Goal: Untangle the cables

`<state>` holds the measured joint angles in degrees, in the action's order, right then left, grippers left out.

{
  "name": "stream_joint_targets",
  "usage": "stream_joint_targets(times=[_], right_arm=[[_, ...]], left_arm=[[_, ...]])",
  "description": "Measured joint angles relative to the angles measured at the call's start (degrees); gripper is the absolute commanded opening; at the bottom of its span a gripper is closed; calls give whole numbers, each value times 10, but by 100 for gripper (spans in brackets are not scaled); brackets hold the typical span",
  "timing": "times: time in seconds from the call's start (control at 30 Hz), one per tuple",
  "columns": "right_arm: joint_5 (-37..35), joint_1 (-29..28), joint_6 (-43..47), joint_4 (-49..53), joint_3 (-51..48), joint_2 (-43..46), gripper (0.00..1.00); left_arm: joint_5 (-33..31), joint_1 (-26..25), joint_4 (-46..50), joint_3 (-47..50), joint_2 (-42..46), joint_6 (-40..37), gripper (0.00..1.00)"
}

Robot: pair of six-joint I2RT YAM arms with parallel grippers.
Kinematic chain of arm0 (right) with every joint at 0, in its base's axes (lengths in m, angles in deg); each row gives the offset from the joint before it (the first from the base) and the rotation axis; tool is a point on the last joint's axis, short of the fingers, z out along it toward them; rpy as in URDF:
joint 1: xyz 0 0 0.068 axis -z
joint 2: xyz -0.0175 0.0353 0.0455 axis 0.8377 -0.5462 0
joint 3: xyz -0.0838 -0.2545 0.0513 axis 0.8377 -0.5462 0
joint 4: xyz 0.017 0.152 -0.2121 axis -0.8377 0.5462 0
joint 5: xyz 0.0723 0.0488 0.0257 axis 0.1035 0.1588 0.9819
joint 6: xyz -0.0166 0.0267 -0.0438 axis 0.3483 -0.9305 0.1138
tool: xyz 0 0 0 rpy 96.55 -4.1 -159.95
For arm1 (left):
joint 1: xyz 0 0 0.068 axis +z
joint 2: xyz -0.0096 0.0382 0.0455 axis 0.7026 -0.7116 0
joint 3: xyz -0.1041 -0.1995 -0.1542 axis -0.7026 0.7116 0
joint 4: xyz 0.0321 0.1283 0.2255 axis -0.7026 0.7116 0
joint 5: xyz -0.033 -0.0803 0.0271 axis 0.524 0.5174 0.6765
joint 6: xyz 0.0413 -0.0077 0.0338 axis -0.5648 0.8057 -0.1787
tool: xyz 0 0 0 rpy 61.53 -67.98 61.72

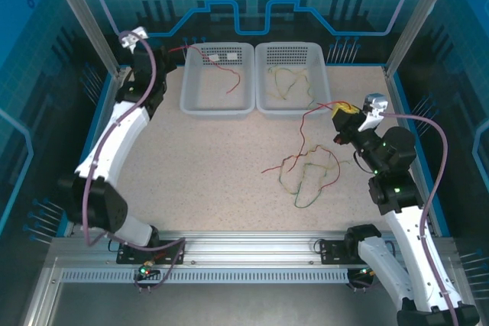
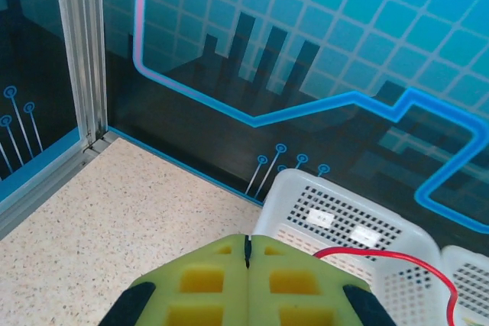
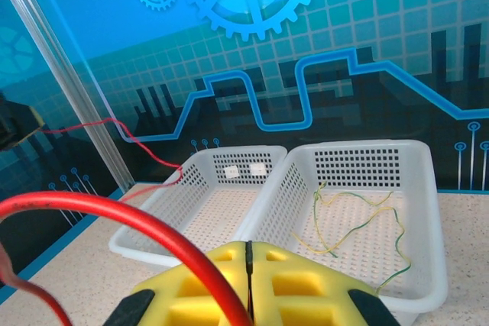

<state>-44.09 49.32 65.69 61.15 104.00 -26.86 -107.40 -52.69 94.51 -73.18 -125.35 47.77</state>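
My left gripper (image 1: 162,54) is at the back left, beside the left white basket (image 1: 191,101), and is shut on a red cable (image 1: 221,66) that trails into that basket. In the left wrist view its yellow pads (image 2: 206,280) meet, and the red cable (image 2: 382,254) leaves on their right. My right gripper (image 1: 341,112) hangs at the right, shut on another red cable (image 1: 313,112). That cable drops to a tangle of red, yellow and green cables (image 1: 309,173) on the table. In the right wrist view this red cable (image 3: 153,223) runs into the closed seam of the gripper (image 3: 248,246).
The right white basket (image 1: 294,110) holds loose yellow and green cables (image 1: 289,82), also seen in the right wrist view as cables (image 3: 344,219). Both baskets stand against the back wall. Metal posts rise at the back corners, and blue panels enclose the table.
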Motion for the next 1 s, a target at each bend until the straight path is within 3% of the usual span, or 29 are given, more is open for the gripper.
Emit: stream_joint_targets(times=[0.27,0.43,0.77,0.9,1.0], right_arm=[[-2,0,6,10,-4,20,0],[-2,-2,6,10,-4,22,0],[3,-8,6,10,-4,22,0],[4,-12,6,10,-4,22,0],[5,-17,6,10,-4,21,0]], left_arm=[[-19,-23,37,-170,-174,-34,0],[-74,-37,97,-287,-278,-54,0],[-108,-54,193,-432,-436,-60,0],[-113,-64,221,-486,-491,-62,8],[-112,-72,241,-489,-507,-61,26]])
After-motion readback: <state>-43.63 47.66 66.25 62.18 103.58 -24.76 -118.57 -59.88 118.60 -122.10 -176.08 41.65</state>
